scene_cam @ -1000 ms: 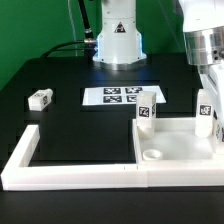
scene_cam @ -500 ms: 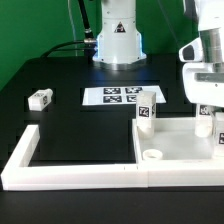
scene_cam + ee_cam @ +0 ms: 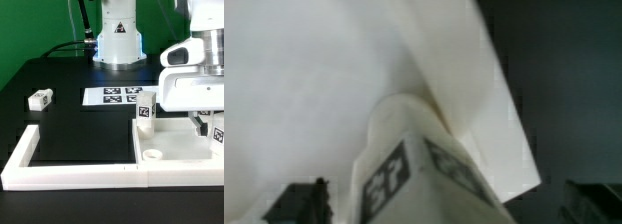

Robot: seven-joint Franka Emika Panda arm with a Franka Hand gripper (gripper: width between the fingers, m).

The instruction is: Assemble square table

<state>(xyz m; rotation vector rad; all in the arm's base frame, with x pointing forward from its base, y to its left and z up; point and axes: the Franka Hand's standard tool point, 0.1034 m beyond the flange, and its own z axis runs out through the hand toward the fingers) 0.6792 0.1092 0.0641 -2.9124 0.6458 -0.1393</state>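
White plastic fills most of what I can see from here. The gripper (image 3: 207, 122) hangs over the near corner of the slab (image 3: 180, 148), on the exterior view's right. Its jaws are spread wide. In the wrist view the two dark fingertips (image 3: 303, 200) sit far apart, and a tagged leg (image 3: 411, 170) rises between them with a gap on either side. Nothing is pinched. From the exterior view that tagged leg (image 3: 218, 132) stands upright just under the jaws, partly cut off by the picture's edge, so I cannot tell how it sits in the slab.

Away from the jaws, towards the exterior view's left, a second leg (image 3: 146, 115) stands upright at the slab's far corner. Nearer the camera than that leg, a round socket (image 3: 153, 156) shows in the slab's other near corner.

The slab rests against the border wall (image 3: 28, 158), which runs along the front and turns up the exterior view's left side. The marker board (image 3: 118, 96) lies flat on the black table (image 3: 70, 125), beyond the second leg as seen from the jaws. A loose leg (image 3: 40, 98) lies on its side further out that way, well apart from the gripper.
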